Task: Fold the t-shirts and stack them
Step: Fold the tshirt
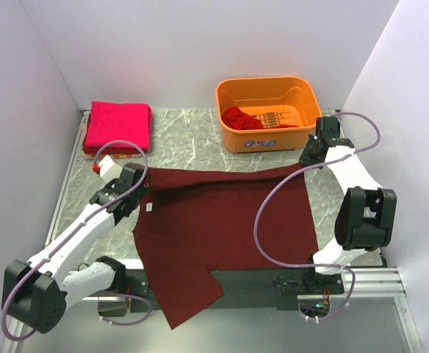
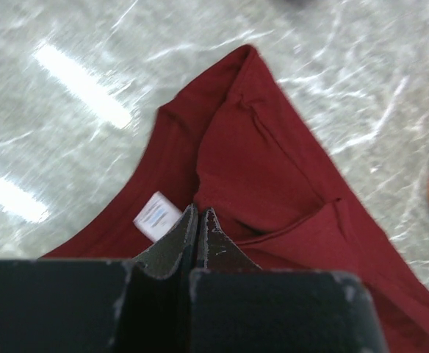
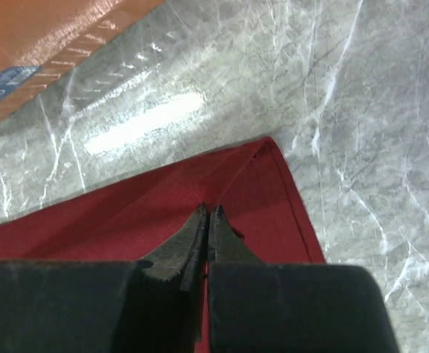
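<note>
A dark maroon t-shirt (image 1: 222, 220) is spread out with its far edge held up off the marble table, its near part hanging over the front edge. My left gripper (image 1: 139, 181) is shut on its far left edge; in the left wrist view the closed gripper (image 2: 200, 214) pinches the cloth (image 2: 273, 162) beside a white label (image 2: 156, 215). My right gripper (image 1: 309, 157) is shut on the far right corner; its closed tips (image 3: 208, 213) pinch the hem (image 3: 273, 198). A bright pink-red t-shirt (image 1: 117, 126) lies folded at the back left. A brighter red t-shirt (image 1: 242, 118) lies bunched in the basket.
An orange plastic basket (image 1: 300, 92) stands at the back right, also at the top left of the right wrist view (image 3: 45, 37). White walls close in the table on three sides. A metal rail (image 1: 376, 279) runs along the front edge.
</note>
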`<state>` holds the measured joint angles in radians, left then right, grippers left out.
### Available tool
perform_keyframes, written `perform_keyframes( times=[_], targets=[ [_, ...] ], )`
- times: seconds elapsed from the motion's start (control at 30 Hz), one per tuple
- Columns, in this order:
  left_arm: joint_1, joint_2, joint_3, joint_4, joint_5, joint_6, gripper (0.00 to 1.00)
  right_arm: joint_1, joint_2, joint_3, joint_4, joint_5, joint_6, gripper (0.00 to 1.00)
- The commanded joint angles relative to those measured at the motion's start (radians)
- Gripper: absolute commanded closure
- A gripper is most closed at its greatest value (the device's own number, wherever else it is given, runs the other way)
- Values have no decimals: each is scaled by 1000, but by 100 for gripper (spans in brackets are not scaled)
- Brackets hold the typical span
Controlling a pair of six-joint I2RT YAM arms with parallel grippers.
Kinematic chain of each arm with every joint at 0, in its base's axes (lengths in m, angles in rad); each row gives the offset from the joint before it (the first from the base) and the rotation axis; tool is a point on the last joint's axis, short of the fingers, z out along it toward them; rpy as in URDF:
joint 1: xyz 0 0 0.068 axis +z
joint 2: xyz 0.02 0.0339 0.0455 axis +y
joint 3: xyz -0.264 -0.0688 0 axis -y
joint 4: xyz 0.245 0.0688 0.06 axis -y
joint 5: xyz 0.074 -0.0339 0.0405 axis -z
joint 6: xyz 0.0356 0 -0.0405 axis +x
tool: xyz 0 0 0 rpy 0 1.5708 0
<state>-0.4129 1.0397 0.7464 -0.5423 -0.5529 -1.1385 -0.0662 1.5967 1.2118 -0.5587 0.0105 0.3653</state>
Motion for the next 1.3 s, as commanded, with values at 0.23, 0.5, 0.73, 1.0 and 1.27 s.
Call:
perform_keyframes(
  times=[0.23, 0.5, 0.73, 1.0, 1.27],
  targets=[
    [-43, -102, -122, -62, 93, -104, 99, -9, -46, 11, -21, 29, -25, 100],
    [-70, -142, -212, -133, 131, -175, 99, -9, -38, -40, -14, 43, -19, 100],
    [-72, -136, -243, -160, 197, -168, 99, -9, -4, -72, -4, 97, 14, 97],
    [-82, -240, -260, -130, 383, -119, 88, -7, 5, -90, -18, 124, 29, 79],
    [-86, -303, -191, -258, 389, -53, 45, -7, -35, -93, -35, 155, 50, 42]
  ],
)
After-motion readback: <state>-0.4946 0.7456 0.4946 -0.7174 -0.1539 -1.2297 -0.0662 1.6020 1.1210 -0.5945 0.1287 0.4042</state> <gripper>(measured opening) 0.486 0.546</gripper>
